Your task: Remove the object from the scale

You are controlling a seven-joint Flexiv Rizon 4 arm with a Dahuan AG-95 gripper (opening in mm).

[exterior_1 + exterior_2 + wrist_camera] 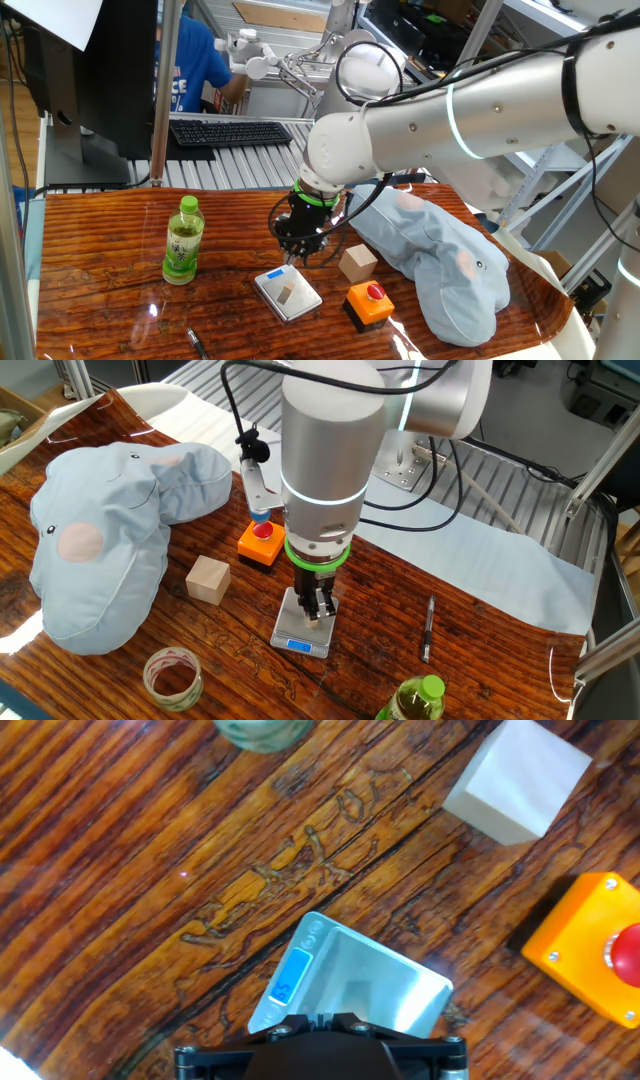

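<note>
The silver-grey scale lies on the wooden table with its light-blue display at one end. The tiny tan block sits on its plate. My gripper hangs just above and behind the scale, empty, with its jaws close together. In the other fixed view the gripper hovers right over the scale, and the fingers hide the block. The hand view shows the scale and its lit display. There the gripper body covers the near part of the plate, and the block is hidden.
A larger tan cube and an orange box with a red button stand just right of the scale. A light-blue plush lies beyond them. A green tea bottle stands to the left. A tape roll and a pen lie nearby.
</note>
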